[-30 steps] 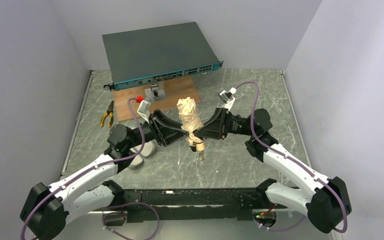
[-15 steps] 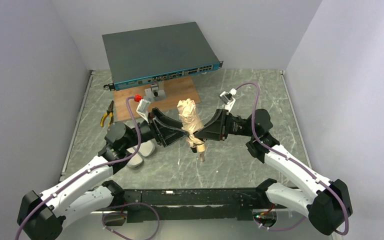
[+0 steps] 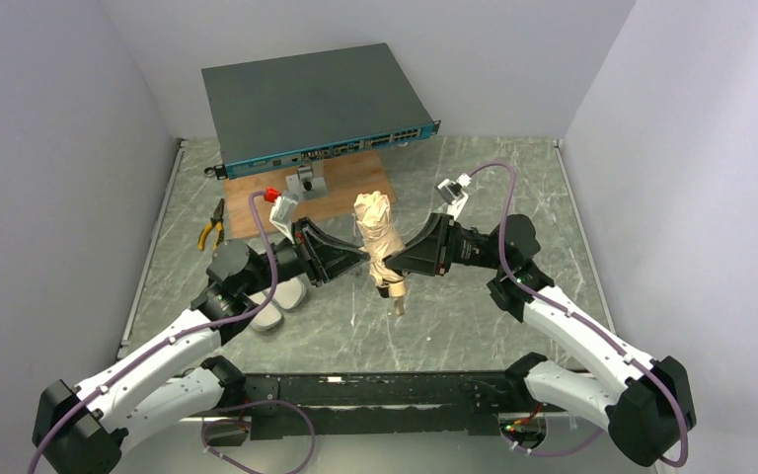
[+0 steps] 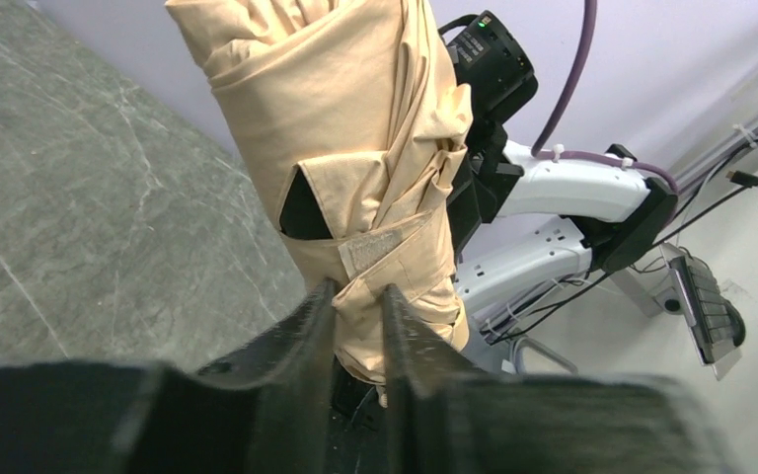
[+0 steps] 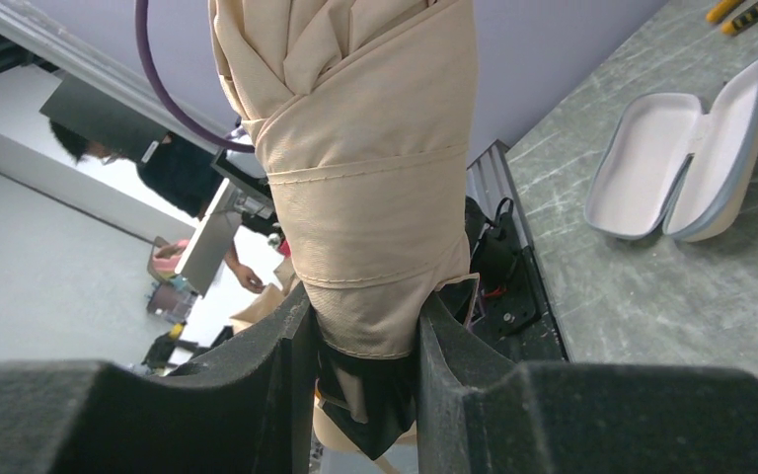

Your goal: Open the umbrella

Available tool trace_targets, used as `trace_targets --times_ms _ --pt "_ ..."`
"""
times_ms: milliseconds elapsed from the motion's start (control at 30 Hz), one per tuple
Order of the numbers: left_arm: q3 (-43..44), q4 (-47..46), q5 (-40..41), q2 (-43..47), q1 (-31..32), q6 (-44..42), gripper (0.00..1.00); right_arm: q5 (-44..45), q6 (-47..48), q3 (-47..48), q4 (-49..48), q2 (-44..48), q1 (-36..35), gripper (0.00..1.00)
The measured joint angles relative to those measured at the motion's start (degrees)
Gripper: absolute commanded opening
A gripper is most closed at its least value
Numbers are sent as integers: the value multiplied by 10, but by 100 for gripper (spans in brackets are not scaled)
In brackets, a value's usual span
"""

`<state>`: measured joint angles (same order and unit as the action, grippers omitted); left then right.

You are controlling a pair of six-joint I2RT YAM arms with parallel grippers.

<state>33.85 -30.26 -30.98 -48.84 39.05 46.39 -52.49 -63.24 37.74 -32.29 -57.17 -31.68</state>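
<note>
The umbrella (image 3: 376, 233) is a rolled cream-beige bundle held off the table at mid-scene, its tan handle (image 3: 395, 296) pointing toward the near edge. My left gripper (image 3: 363, 259) comes in from the left. In the left wrist view its narrow jaws (image 4: 357, 291) pinch a fold of the fabric (image 4: 355, 128) just below the strap's velcro tab (image 4: 373, 254). From the right, my right gripper (image 3: 392, 265) is shut round the bundle's lower end (image 5: 375, 178). Its fingers (image 5: 360, 296) press both sides where black lining hangs out.
A dark network switch (image 3: 316, 99) leans at the back, with a wooden board (image 3: 341, 193) and a small grey fixture (image 3: 308, 178) in front of it. Yellow-handled pliers (image 3: 211, 227) lie at the left. An open whitish case (image 3: 281, 301) (image 5: 686, 163) lies under the left arm.
My left gripper's jaws narrowed onto the umbrella's fabric. The left arm shifted slightly. The right gripper kept its hold, and the bundle moved slightly away from the near edge.
</note>
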Motion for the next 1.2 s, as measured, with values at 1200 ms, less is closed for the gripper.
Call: trace_targets --times_ms 1200 --pt "55 278 188 -5 61 -84 0 237 220 103 427 1 -44 0"
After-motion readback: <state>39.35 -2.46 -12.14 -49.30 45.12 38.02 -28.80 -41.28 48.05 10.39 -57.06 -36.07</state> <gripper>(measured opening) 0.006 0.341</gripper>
